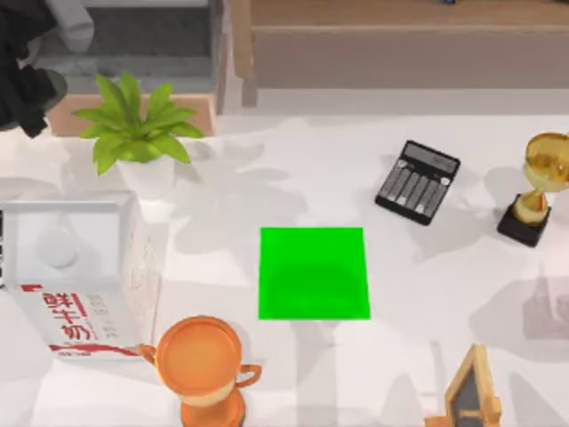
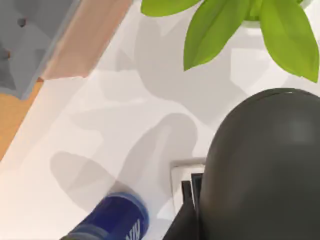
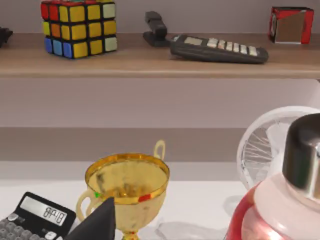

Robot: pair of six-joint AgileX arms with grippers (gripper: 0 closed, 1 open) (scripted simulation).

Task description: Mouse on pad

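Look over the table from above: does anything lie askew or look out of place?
The black calculator lies turned at an angle to the table's edges, while the green pad sits square and bare. Nothing looks spilled or damaged; the plant and trophies stand upright.

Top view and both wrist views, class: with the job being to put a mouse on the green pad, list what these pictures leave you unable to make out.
- Left gripper, top view: the arm sits at the upper left corner, cut off by the edge.
- Dark rounded object, left wrist view: cut by the edge, identity unclear.
- Milk carton's smaller print, top view: too small to read.
- Blue can, left wrist view: cut by the edge.
- Pad, top view: bare, nothing on it.
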